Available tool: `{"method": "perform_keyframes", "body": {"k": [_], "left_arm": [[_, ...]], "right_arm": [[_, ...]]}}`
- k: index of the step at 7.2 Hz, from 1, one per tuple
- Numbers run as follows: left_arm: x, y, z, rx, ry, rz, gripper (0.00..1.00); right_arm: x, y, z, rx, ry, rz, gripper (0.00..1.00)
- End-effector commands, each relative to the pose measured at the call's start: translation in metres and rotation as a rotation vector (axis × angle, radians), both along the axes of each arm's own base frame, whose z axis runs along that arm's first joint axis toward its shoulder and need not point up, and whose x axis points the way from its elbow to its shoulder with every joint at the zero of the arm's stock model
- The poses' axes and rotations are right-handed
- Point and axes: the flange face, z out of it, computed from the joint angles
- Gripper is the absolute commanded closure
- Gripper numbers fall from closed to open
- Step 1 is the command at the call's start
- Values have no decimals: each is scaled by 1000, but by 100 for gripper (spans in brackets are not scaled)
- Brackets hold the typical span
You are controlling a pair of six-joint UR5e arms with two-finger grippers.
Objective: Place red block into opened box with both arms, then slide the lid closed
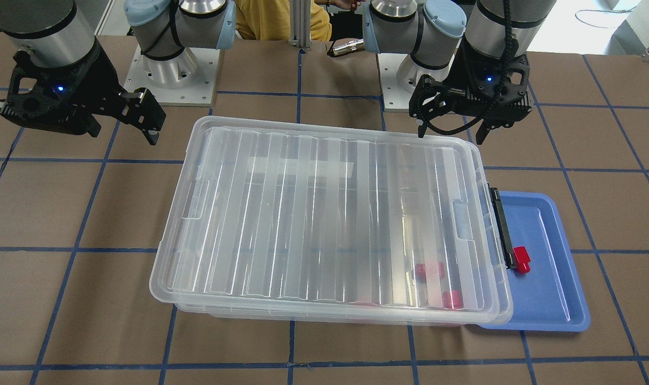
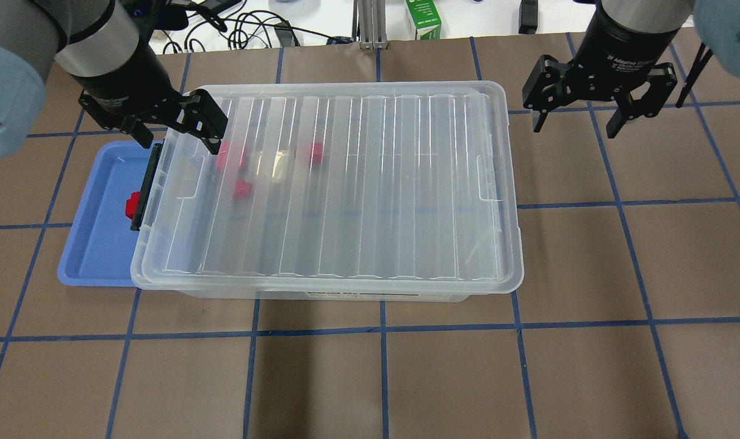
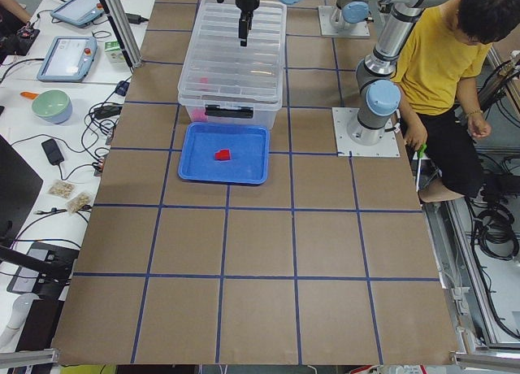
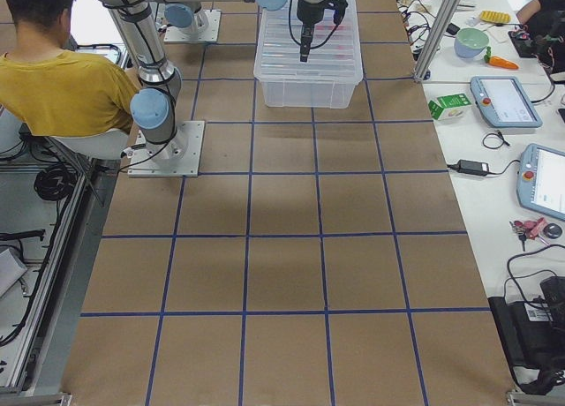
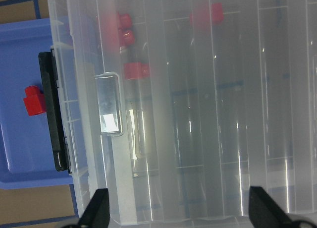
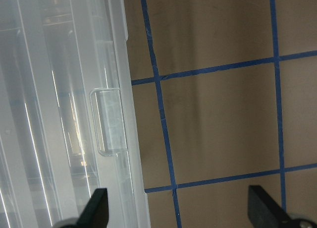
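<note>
The clear box (image 2: 345,294) stands mid-table with the ribbed lid (image 2: 357,183) lying flat over it, covering it end to end. Several red blocks (image 2: 243,189) show blurred through the lid near the box's black bar (image 2: 143,201). One more red block (image 2: 132,204) lies in the blue tray (image 2: 95,244) beside that bar; it also shows in the left wrist view (image 5: 34,100). My left gripper (image 2: 180,146) hangs open above the lid's bar end, holding nothing. My right gripper (image 2: 573,130) is open over bare table past the box's other end.
The blue tray (image 1: 549,278) is partly tucked under the box's bar end. A person in a yellow shirt (image 3: 439,57) sits behind the robot bases. A green carton (image 2: 423,18) and cables lie beyond the table's far edge. Brown gridded table surrounds the box.
</note>
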Motion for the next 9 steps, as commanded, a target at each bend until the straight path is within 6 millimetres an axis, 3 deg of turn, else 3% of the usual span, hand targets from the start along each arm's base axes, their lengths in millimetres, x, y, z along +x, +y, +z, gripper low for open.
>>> {"method": "perform_keyframes", "body": {"k": [1, 6, 9], "left_arm": [[0, 1, 0, -1, 0, 1, 0], [0, 0, 0, -3, 2, 1, 0], [0, 0, 0, -3, 0, 0, 0]], "right_arm": [[0, 0, 1, -1, 5, 3, 0], [0, -4, -11, 30, 1, 3, 0], [-1, -45, -69, 82, -6, 7, 0]]}}
